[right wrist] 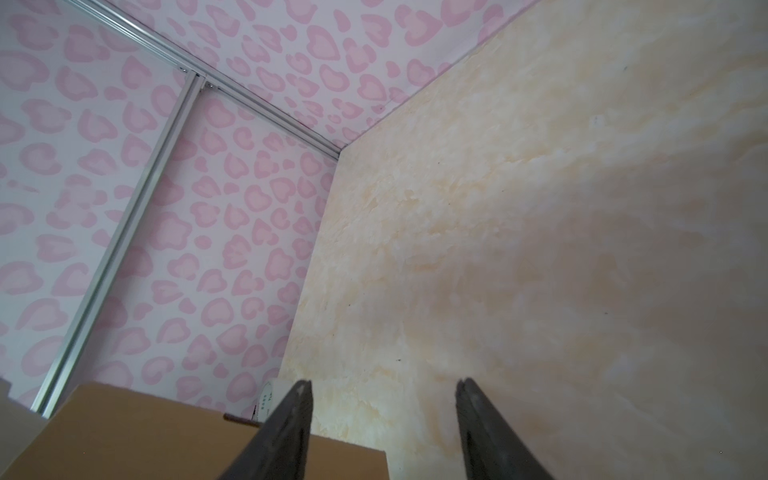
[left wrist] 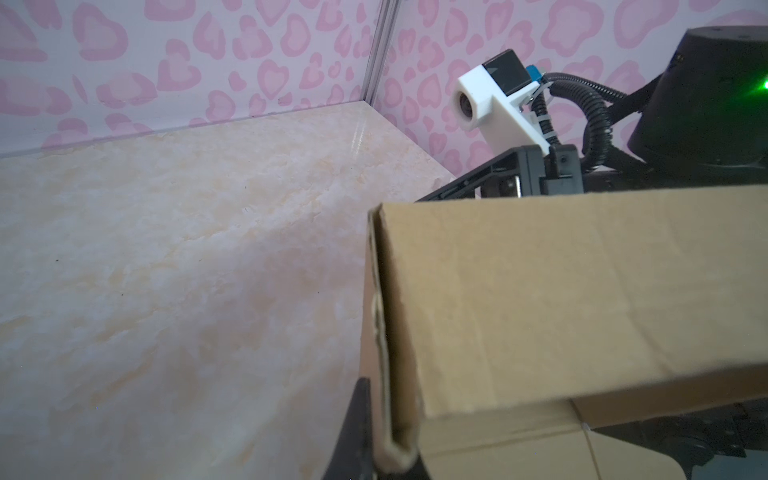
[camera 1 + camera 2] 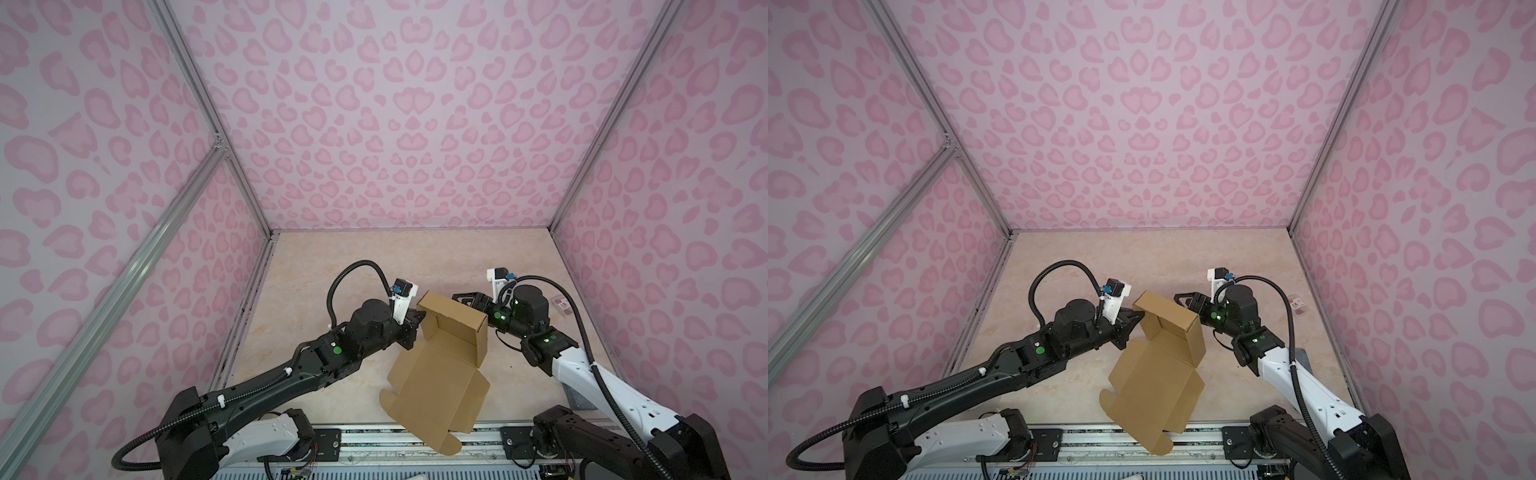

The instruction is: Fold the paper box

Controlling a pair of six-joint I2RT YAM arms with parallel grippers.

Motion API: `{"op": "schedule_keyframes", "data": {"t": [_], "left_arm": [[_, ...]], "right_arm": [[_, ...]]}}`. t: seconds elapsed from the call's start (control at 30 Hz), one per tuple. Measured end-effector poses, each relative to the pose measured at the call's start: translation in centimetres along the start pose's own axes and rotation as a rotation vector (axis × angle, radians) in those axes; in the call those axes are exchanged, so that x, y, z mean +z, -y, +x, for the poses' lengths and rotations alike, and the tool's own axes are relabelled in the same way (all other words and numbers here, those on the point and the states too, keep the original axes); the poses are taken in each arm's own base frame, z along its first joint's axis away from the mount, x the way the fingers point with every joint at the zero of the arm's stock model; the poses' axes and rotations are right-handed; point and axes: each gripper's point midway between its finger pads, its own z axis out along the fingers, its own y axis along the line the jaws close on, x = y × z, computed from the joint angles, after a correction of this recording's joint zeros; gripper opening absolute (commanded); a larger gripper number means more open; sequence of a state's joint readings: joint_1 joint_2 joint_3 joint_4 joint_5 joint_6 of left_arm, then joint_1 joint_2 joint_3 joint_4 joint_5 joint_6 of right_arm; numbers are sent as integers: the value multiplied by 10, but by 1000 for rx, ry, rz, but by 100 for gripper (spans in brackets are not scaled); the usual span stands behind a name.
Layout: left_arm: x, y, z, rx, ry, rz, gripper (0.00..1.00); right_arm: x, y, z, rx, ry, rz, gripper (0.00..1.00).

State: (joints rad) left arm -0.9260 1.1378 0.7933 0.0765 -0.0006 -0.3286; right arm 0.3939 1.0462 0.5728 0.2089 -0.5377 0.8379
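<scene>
The paper box (image 3: 440,374) sits near the middle of the marbled tabletop (image 3: 374,266), towards the front, and is half formed. Its far end is raised into upright walls around an open tray. Its near end lies as a flat sheet, with a rounded flap reaching over the metal rail (image 3: 374,440) at the table's front edge. Both top views show the same tilt, with the box turned at an angle to the table's sides (image 3: 1154,382).

The left gripper (image 3: 417,318) is at the raised left wall, and its fingers (image 2: 357,432) are pinched together on the wall's doubled cardboard edge (image 2: 561,299).

The right gripper (image 3: 461,299) hangs just past the box's far right corner. Its fingers are apart with only bare table between them (image 1: 382,386), and the brown top of the box lies beside one finger (image 1: 166,436).

Well off to the right, close to the pink heart-patterned wall (image 3: 685,166), a small clear packet (image 3: 688,305) with a red-and-white label lies on the table.
</scene>
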Motion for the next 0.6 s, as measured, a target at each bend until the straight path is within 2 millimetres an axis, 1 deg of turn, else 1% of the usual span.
{"op": "schedule_keyframes", "data": {"t": [0.1, 0.27, 0.6], "left_arm": [[3, -2, -1, -5, -4, -14, 2], [5, -14, 4, -12, -21, -68, 2], [5, -27, 11, -11, -41, -137, 2]], "right_arm": [[3, -8, 8, 30, -20, -59, 57], [9, -11, 22, 89, -54, -109, 55], [11, -31, 32, 116, -80, -177, 54]]}}
